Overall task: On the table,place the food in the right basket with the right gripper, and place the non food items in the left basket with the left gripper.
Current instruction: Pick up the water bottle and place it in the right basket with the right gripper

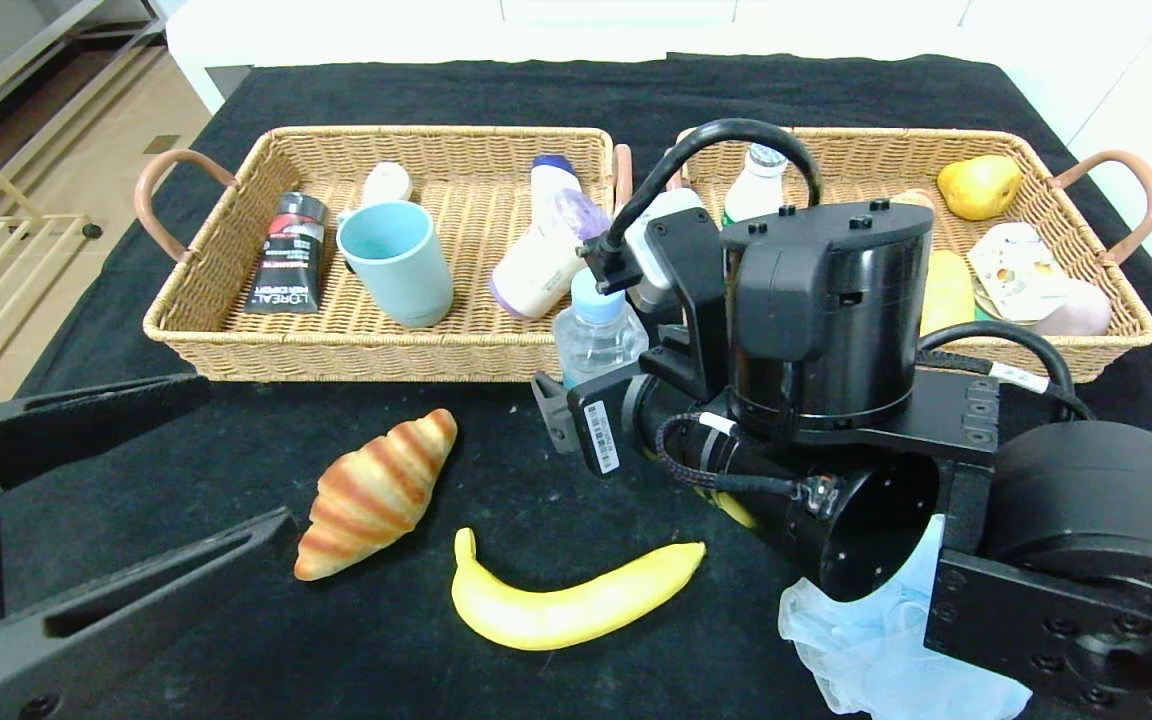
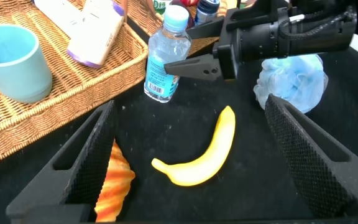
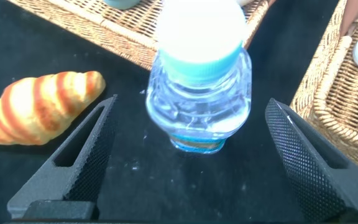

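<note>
A clear water bottle with a pale blue cap stands upright just in front of the two baskets. My right gripper is open right in front of it; in the right wrist view the bottle stands between the spread fingers of that gripper, touching neither. A croissant and a yellow banana lie on the black cloth nearer to me. My left gripper hovers open at the near left; from its wrist the banana lies below the empty gripper.
The left basket holds a black tube, a teal cup and white bottles. The right basket holds a pear, a bottle and packets. A crumpled pale blue mesh bath puff lies under my right arm.
</note>
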